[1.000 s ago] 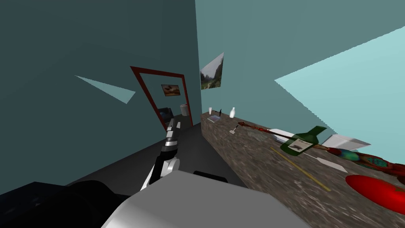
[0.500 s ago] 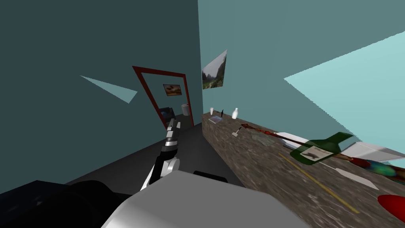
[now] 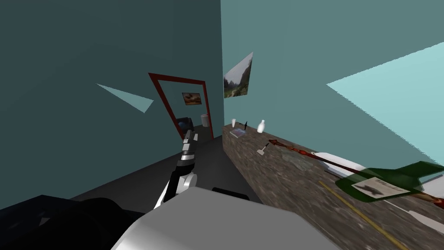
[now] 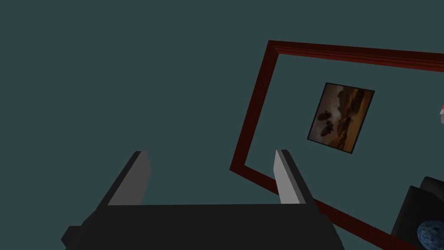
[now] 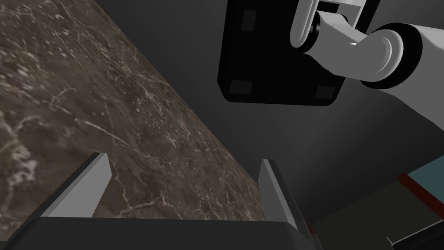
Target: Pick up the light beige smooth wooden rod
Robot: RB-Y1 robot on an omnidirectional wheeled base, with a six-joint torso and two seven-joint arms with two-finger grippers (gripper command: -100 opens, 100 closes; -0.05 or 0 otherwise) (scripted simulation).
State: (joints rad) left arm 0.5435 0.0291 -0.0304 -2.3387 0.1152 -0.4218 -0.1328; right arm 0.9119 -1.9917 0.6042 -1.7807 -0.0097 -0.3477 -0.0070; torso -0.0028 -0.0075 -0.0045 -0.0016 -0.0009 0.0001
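Finding: over the last second the whole head view has shifted, and everything on the counter point(image 3: 277, 173) has slid toward the lower right together. That is my own move, not the objects'. A red item at the counter's near end has left the frame, and the green bottle point(image 3: 381, 184) now sits close to the right edge.

Consequence: the rod point(image 3: 360, 212) is less well framed than it was. It lies flat on the counter as a thin yellowish line running roughly along the counter's length. It is just beside the bottle, on the side toward the counter's front edge, and its near end runs out at the bottom of the view. In my judgement this is the approach stage, with no reach begun.

Left fingers point(image 4: 286, 178): spread apart and empty, aimed at a red-framed doorway point(image 3: 182, 80), well apart from the rod.

Right fingers point(image 5: 86, 186): spread apart and empty, above the counter's front edge, with bare marble and dark floor between them. The rod is not between them, and how near it lies to them cannot be told.
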